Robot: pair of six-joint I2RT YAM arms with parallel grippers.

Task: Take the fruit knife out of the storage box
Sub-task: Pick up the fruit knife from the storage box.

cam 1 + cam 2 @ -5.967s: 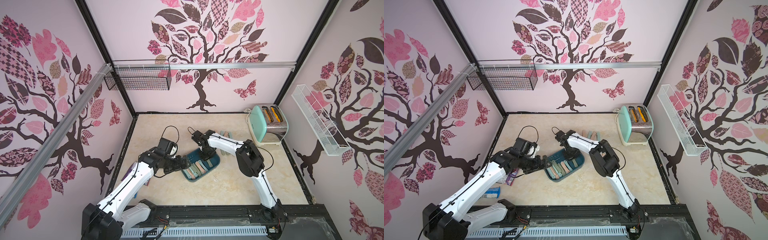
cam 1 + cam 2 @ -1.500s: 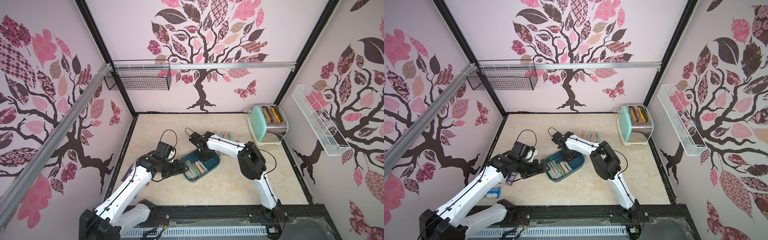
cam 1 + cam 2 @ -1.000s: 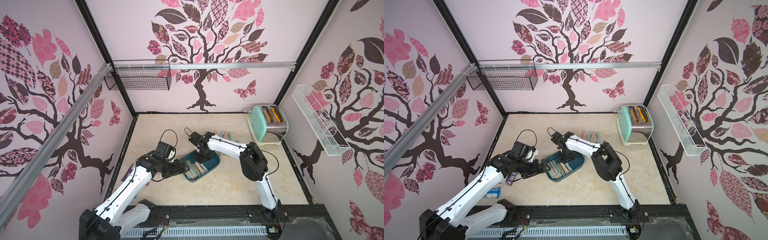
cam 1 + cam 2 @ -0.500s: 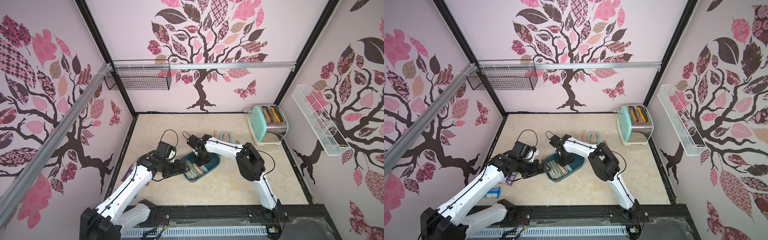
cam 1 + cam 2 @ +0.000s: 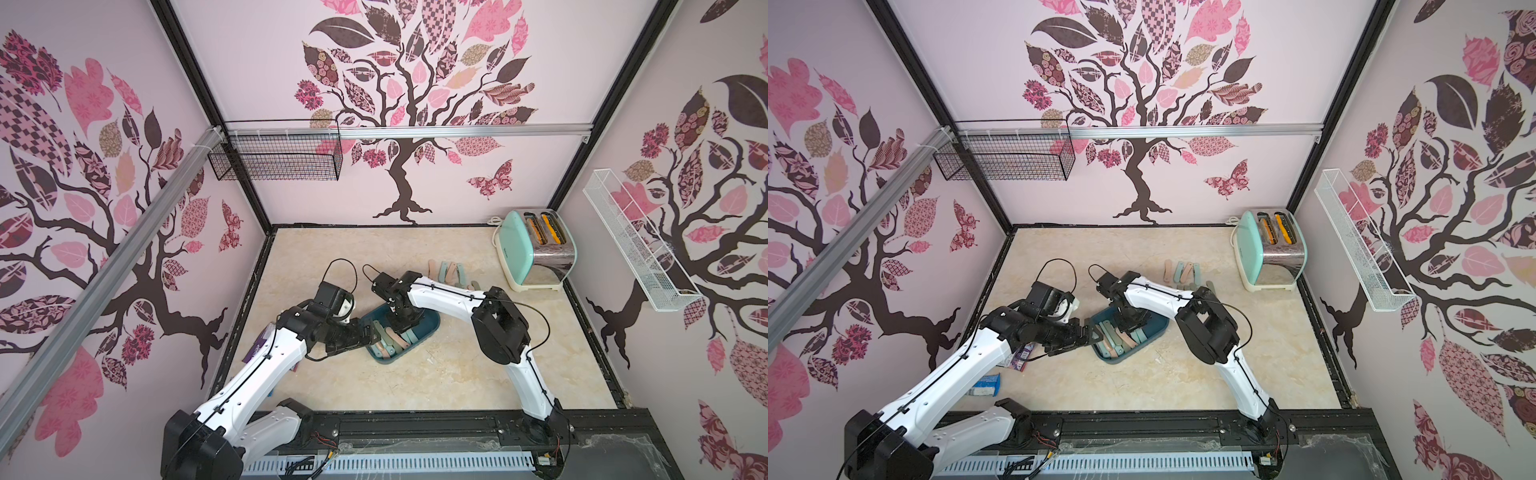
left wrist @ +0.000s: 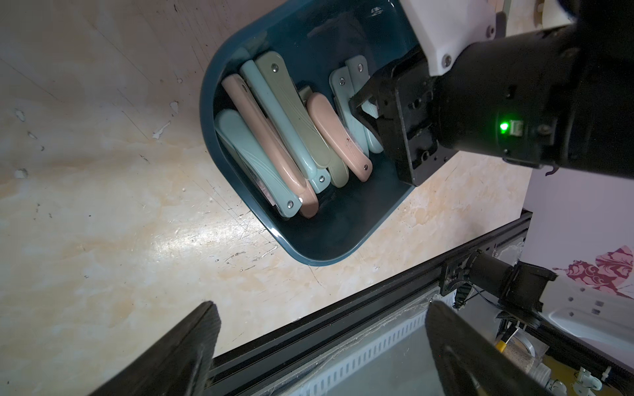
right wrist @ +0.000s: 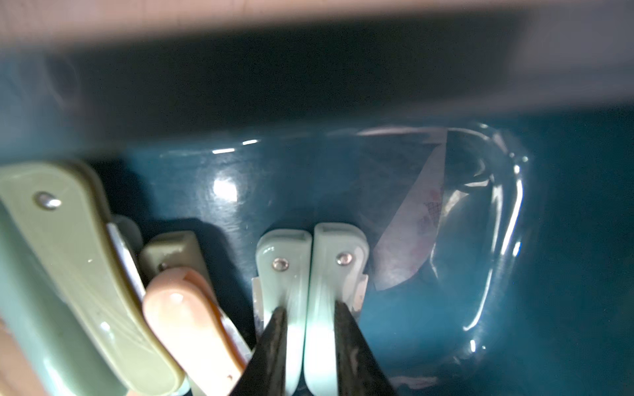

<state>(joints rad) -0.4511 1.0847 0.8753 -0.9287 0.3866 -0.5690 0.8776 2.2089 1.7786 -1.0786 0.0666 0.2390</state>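
The dark teal storage box [image 5: 431, 323] sits at a slant in the middle of the bench [image 5: 415, 386]. The right gripper [image 7: 310, 312] reaches down inside it with its jaws narrow. Its fingertips [image 7: 274, 343] rest one each on two pale green fruit knives [image 7: 286, 271], which lie flat on the box floor, side by side and touching; whether either is pinched I cannot tell. More folded knives [image 6: 274, 137], pink and green, are piled just beside them. The left gripper [image 6: 319, 343] hangs wide open just outside the box's left end
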